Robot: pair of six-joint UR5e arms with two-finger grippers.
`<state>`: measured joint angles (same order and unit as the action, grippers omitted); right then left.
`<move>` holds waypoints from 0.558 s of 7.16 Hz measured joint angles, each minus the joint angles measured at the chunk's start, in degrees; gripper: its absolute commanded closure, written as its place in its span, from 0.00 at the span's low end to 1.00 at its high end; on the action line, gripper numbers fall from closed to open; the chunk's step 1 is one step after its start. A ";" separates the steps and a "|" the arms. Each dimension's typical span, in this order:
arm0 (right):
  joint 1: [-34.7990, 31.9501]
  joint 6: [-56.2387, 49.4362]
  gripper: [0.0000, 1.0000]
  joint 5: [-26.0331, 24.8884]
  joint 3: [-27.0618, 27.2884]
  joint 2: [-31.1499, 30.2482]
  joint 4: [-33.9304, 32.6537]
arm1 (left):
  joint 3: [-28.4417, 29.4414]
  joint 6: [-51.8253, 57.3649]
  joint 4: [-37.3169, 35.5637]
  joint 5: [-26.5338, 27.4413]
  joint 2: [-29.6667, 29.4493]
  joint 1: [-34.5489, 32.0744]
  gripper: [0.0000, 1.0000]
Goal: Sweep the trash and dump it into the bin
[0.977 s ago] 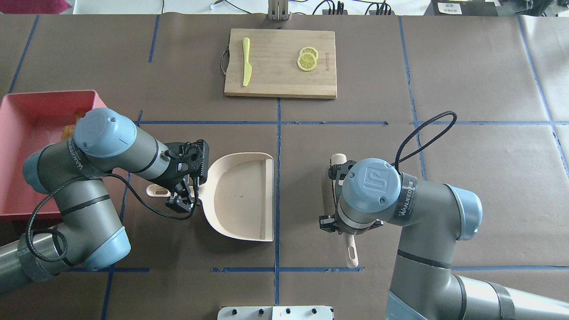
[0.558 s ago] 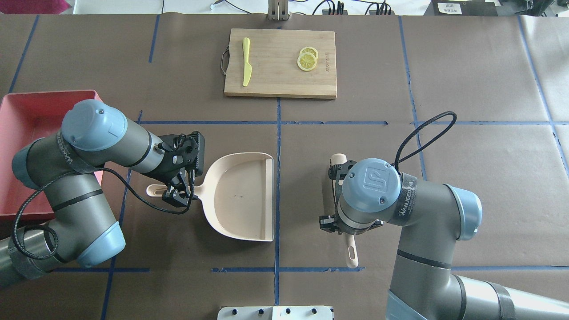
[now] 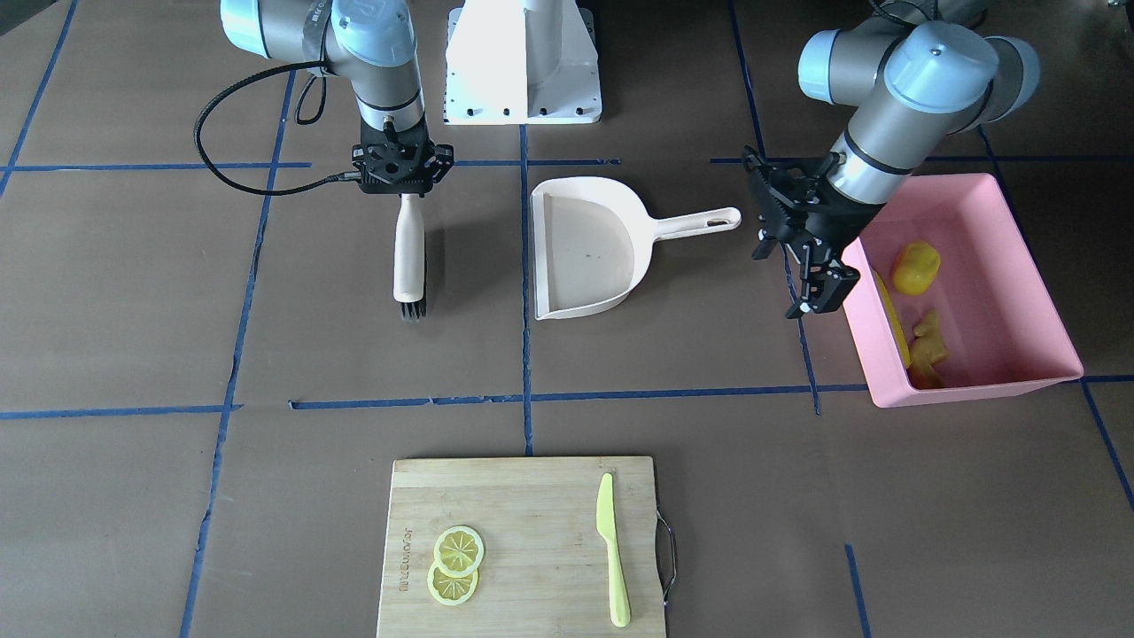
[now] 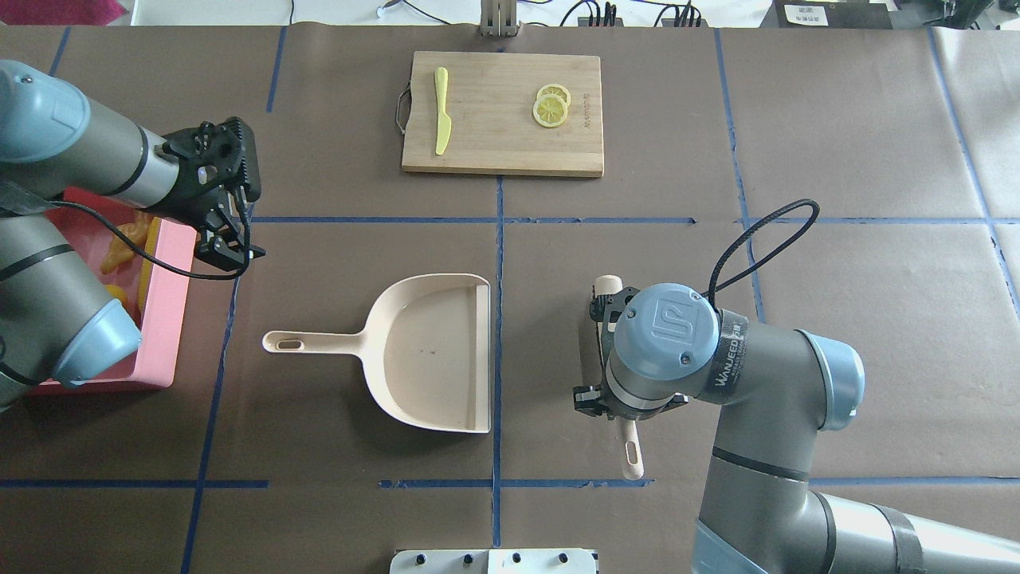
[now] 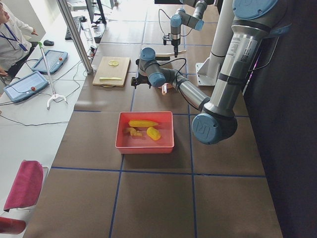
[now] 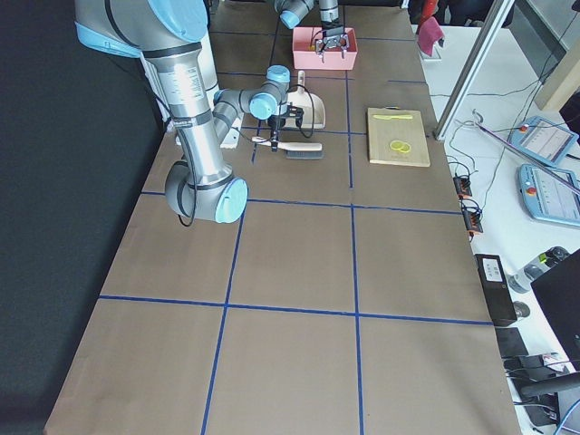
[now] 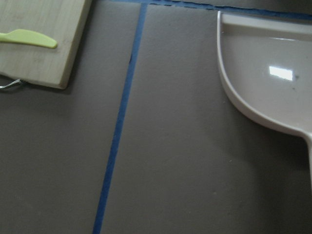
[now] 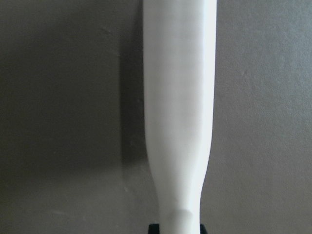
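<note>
The pink bin [image 3: 974,377] stands at the table's left end and also shows in the overhead view [image 4: 163,311]. In it lie the trash: a yellow corn cob [image 3: 889,323], a yellow lemon-like lump [image 3: 915,266] and a tan-orange ginger root [image 3: 928,346]. My left gripper [image 3: 819,283] is open and empty, just outside the bin's inner wall. The cream dustpan [image 4: 430,355] lies empty and flat on the table, apart from the gripper. My right gripper [image 3: 405,193] is shut on the handle of the cream brush [image 3: 409,257], which lies on the table.
A wooden cutting board [image 4: 502,112] at the far middle carries a lime-green knife [image 4: 441,110] and two lemon slices [image 4: 551,108]. The dustpan's handle [image 4: 307,343] points toward the bin. The left wrist view shows the dustpan's rim [image 7: 234,97] and the board's corner [image 7: 53,53].
My left gripper has risen from the dustpan's handle and moved away to just outside the bin's inner wall. The dustpan stays put. The right arm and brush have not moved.
</note>
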<state>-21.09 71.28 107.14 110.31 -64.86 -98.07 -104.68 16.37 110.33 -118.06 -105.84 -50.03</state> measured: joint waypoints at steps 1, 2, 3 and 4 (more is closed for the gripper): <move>0.00 -0.03 1.00 0.00 0.00 0.00 0.02 | 0.17 0.01 0.35 -0.08 2.66 -3.42 0.00; 0.00 -0.06 1.00 0.00 -0.03 0.00 0.14 | 0.74 -0.22 0.32 -0.12 4.50 -6.95 0.00; 0.00 -0.06 1.00 0.00 -0.09 -0.06 0.58 | 1.83 -1.18 0.05 -0.14 6.12 -10.52 0.00; 0.00 -0.03 1.00 0.00 -0.14 -0.14 1.06 | 3.26 -2.45 -0.14 -0.17 8.13 -14.29 0.00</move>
<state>-21.09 71.25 107.14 110.17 -65.01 -97.01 -101.42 13.92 110.20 -118.23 -97.72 -64.32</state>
